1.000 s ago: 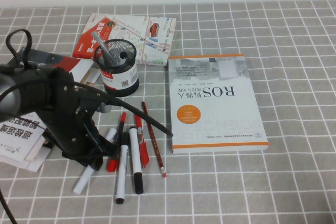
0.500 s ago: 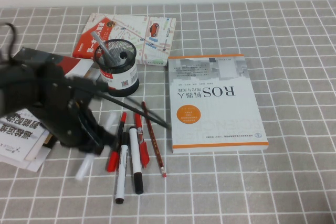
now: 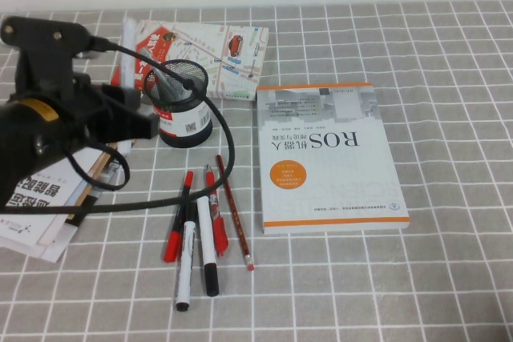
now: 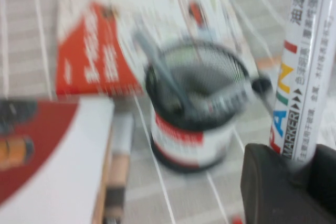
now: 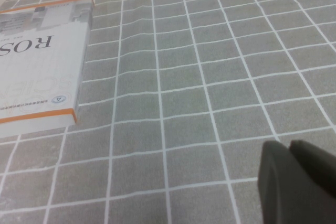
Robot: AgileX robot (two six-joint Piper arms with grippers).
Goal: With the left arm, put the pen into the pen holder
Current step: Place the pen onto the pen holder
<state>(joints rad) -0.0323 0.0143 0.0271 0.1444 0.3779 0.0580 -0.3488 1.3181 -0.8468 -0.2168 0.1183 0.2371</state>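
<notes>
The pen (image 4: 307,61), a light, stiff, smooth white barrel, is clamped low on its shaft by the left pincer (image 4: 294,174), just beside the pen holder (image 3: 180,106). The right pincer (image 5: 296,182), closed, hangs over bare counter (image 5: 210,77).

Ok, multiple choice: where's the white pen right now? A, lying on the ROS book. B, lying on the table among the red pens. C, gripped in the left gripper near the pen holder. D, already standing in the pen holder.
C: the left wrist view shows the white pen clamped in the left gripper, with the pen holder close beside it; the right gripper is off over bare tablecloth.
</notes>
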